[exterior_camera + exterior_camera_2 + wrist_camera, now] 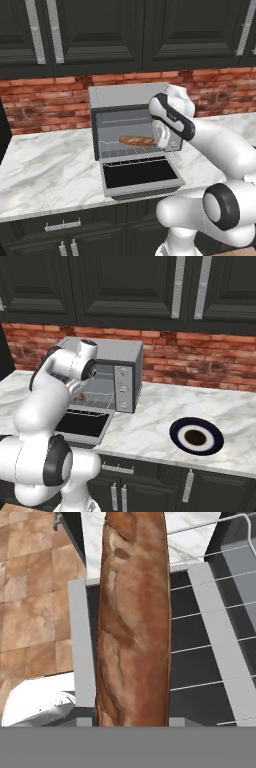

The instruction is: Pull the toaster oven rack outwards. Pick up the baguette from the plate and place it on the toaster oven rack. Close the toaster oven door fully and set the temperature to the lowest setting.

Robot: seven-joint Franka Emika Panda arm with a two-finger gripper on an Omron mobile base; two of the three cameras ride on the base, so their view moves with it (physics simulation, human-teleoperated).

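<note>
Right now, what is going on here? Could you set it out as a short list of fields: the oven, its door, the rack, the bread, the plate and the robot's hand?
toaster oven: on the marble counter, against the brick wall
toaster oven door: dropped fully open
toaster oven rack: pulled forward over the door
baguette: above the rack, at the oven mouth
plate: bare, on the counter to the oven's right
gripper: at the baguette's end; shut, holding it
</note>
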